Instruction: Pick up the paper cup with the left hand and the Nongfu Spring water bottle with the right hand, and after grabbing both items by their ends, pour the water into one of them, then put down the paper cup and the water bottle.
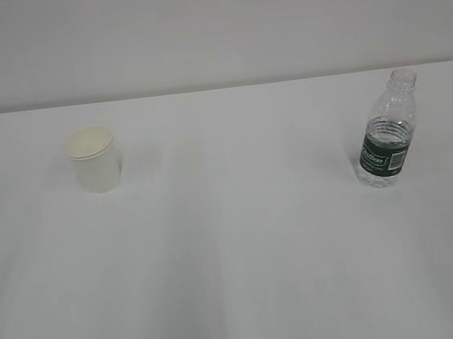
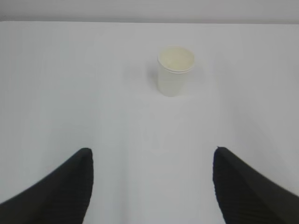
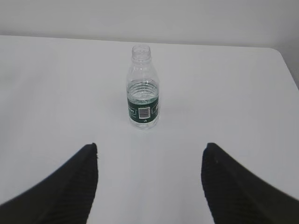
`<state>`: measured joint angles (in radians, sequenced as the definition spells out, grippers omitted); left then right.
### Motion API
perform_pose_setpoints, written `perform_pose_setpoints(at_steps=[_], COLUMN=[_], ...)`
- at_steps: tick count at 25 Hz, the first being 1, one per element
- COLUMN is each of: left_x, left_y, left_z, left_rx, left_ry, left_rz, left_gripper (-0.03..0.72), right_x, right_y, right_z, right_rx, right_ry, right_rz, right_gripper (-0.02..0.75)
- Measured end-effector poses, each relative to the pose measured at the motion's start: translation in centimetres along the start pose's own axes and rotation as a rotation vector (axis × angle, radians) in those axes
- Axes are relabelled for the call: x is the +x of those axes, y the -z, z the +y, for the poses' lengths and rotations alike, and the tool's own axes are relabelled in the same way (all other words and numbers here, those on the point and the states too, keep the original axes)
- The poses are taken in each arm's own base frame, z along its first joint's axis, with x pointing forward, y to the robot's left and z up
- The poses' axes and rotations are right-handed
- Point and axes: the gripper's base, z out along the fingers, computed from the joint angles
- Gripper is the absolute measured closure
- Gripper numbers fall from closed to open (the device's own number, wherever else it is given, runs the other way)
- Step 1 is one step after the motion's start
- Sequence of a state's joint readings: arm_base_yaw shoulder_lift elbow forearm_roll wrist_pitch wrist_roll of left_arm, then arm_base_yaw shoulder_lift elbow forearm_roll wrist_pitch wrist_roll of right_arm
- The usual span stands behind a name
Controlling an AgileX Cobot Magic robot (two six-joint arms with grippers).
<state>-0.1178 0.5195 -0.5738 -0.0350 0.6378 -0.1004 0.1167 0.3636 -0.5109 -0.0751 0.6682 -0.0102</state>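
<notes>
White table (image 1: 238, 281) | paper cup (image 1: 95, 159) upright | bottle (image 1: 386, 130) uncapped, water (image 1: 385, 133) inside | both fingers wide apart, holding nothing

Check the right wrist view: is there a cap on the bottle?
No, the bottle stands upright with its mouth open and bare.

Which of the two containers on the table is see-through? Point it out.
The water bottle on the right: clear ribbed plastic, dark green label, no cap. The paper cup on the left is opaque white and shorter.
</notes>
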Motion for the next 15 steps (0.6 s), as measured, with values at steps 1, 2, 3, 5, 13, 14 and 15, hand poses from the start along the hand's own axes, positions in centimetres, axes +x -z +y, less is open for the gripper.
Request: perform_pose_setpoints(at_steps=[1, 2, 3, 5, 13, 14, 15], left_x=[0.0, 0.1, 0.1, 0.2, 0.8, 0.8, 0.8], left_y=[-0.3, -0.6, -0.8, -1.1, -3.3, -3.7, -4.0], left_z=[0.0, 0.0, 0.0, 0.0, 0.2, 0.2, 0.2], left_rx=[0.002, 0.003, 0.005, 0.009, 0.006, 0.004, 0.003], left_ry=[0.002, 0.004, 0.007, 0.011, 0.012, 0.011, 0.011], left_rz=[-0.008, -0.016, -0.026, -0.055, -0.063, -0.057, -0.054], left_gripper=[0.115, 0.115, 0.115, 0.115, 0.115, 0.115, 0.115], right_x=[0.1, 0.2, 0.3, 0.3, -0.4, -0.5, -0.5], right_y=[-0.1, -0.3, -0.4, -0.7, -2.5, -2.8, -3.2], right_z=[0.0, 0.1, 0.1, 0.1, 0.2, 0.2, 0.2], right_rx=[-0.002, -0.002, -0.003, -0.003, -0.010, -0.010, -0.012], right_ry=[-0.001, -0.001, -0.001, 0.000, 0.004, 0.004, 0.005], right_rz=[-0.006, -0.013, -0.019, -0.030, -0.031, -0.026, -0.016], right_gripper=[0.219, 0.219, 0.219, 0.219, 0.219, 0.219, 0.219])
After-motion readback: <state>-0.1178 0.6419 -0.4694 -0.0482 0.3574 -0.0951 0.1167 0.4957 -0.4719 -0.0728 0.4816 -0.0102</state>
